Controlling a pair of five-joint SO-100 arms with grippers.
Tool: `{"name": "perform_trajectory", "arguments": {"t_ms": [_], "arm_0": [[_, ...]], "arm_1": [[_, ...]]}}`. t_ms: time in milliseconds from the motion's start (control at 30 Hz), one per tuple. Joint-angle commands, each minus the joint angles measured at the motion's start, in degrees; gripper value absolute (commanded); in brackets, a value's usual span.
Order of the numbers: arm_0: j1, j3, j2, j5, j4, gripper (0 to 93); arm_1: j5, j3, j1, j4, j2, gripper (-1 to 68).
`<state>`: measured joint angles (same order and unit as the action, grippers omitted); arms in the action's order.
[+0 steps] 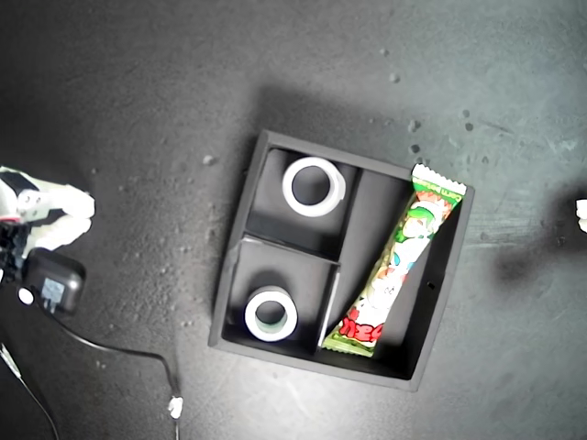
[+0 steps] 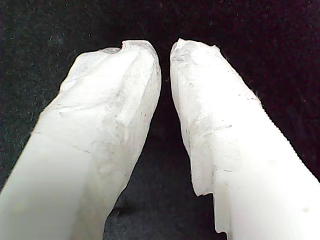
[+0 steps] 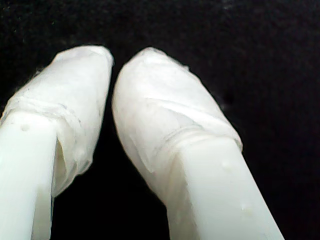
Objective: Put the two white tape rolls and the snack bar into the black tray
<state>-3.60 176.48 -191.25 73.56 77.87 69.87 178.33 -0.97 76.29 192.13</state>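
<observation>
The black tray (image 1: 235, 275) sits mid-table in the exterior view. One white tape roll (image 1: 313, 186) lies in its upper small compartment. The other tape roll (image 1: 271, 313), with a greenish inner rim, lies in the lower small compartment. The snack bar (image 1: 404, 266) lies slanted in the long compartment, its upper crimped end resting on the tray's rim. My first gripper (image 2: 165, 47) and my second gripper (image 3: 112, 60) are both shut on nothing over bare dark surface. A white gripper (image 1: 50, 215) shows at the exterior view's left edge and a sliver of another (image 1: 581, 213) at its right edge; which arm is which cannot be told.
A black power adapter (image 1: 53, 284) lies by the exterior view's left edge, and its thin cable (image 1: 138, 353) trails toward the lower edge. Pale specks dot the dark tabletop around the tray.
</observation>
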Motion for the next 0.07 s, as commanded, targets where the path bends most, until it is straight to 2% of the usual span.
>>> {"name": "perform_trajectory", "arguments": {"t_ms": [0, 33], "arm_0": [[0.2, 3.3, -2.8, -0.5, 1.9, 0.2], [0.2, 3.3, -2.8, -0.5, 1.9, 0.2]], "arm_1": [[-0.4, 0.7, -0.4, 0.5, -0.4, 1.7], [-0.4, 0.7, -0.4, 0.5, -0.4, 1.7]]}}
